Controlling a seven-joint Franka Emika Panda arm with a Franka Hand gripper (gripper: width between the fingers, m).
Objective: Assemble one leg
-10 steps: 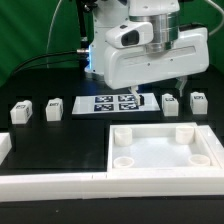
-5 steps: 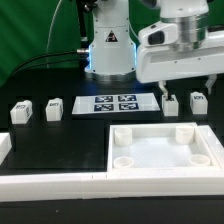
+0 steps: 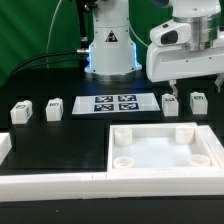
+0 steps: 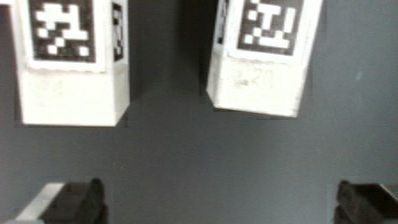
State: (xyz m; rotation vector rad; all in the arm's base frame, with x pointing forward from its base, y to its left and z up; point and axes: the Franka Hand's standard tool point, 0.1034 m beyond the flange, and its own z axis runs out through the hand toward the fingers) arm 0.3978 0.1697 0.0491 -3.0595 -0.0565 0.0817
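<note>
1 second had carried the pincer [image 3: 193, 87] toward the exterior view's right, where it hovered above the leg [image 3: 171, 103] and a neighbouring leg [image 3: 197, 101] on the tabletop [image 3: 60, 140]. In the wrist view its jaws stood wide and empty, both legs just ahead, untouched; grasping seemed next.

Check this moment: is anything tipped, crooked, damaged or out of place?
Nothing is damaged or tipped. In the wrist view, one leg sits slightly turned against its neighbour, both lying flat near the open gripper. This may only be perspective.
</note>
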